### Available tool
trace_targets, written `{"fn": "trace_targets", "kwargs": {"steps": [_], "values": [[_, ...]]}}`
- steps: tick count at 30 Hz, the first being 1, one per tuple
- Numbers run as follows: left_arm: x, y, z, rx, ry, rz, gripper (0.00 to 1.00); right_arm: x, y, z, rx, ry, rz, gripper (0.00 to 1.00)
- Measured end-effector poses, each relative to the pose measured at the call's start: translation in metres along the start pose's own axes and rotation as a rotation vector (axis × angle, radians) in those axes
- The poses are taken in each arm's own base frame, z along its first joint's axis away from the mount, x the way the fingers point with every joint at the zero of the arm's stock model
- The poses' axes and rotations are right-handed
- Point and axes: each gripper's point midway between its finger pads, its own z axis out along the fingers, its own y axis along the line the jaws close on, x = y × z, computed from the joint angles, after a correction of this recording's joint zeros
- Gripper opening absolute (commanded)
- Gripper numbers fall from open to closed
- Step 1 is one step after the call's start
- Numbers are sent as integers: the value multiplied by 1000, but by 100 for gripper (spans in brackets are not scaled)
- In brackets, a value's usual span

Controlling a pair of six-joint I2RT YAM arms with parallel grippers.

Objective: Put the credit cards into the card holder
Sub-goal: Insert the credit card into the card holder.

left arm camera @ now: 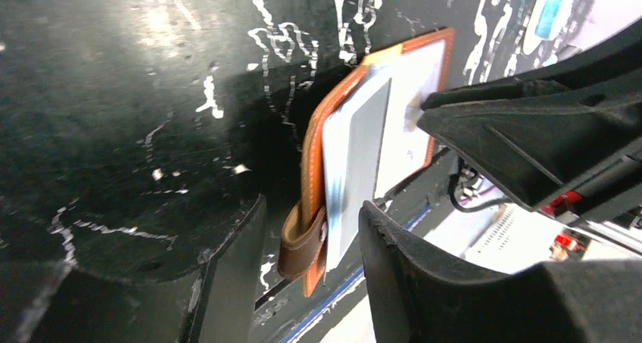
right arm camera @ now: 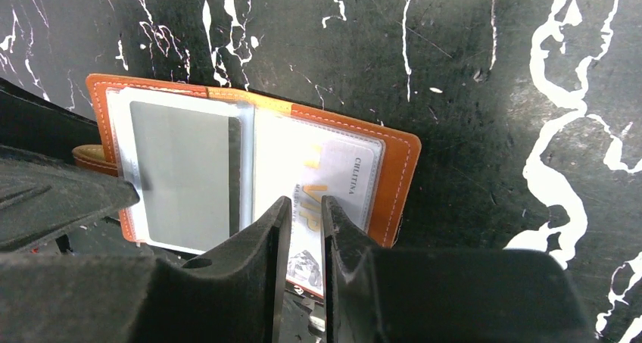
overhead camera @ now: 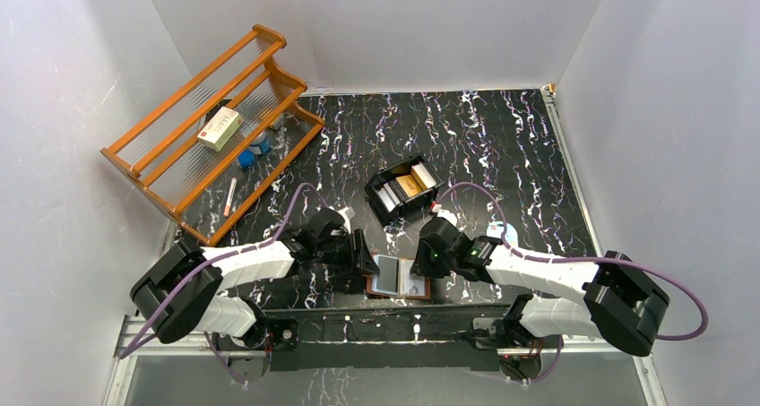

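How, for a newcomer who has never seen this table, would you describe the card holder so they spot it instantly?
On the black marbled table, look at the near edge, between the left arm and the right arm. The card holder lies open there: brown leather with clear sleeves, unlike the black tray farther back.

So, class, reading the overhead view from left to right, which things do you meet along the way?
In order: orange wooden slatted rack → left gripper → open brown leather card holder → right gripper.
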Motion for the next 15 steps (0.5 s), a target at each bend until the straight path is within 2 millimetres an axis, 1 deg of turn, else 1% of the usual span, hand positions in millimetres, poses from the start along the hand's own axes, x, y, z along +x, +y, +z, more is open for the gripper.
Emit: {"fn": "trace_targets", "kwargs": {"steps": [2,5,12,15], "values": [[1,-6,3,40,10,0,44,0,0,0,-4,-4,0,29],[2,-17,5,111,17,-1,37,-1,1,1,-8,-6,0,29],[1,-32,2,203,8,1,20,-1,1,1,-18,-13,2,29],[-1,-38,0,231,-4,3,14,-1,2,2,-23,-16,3,29]]}}
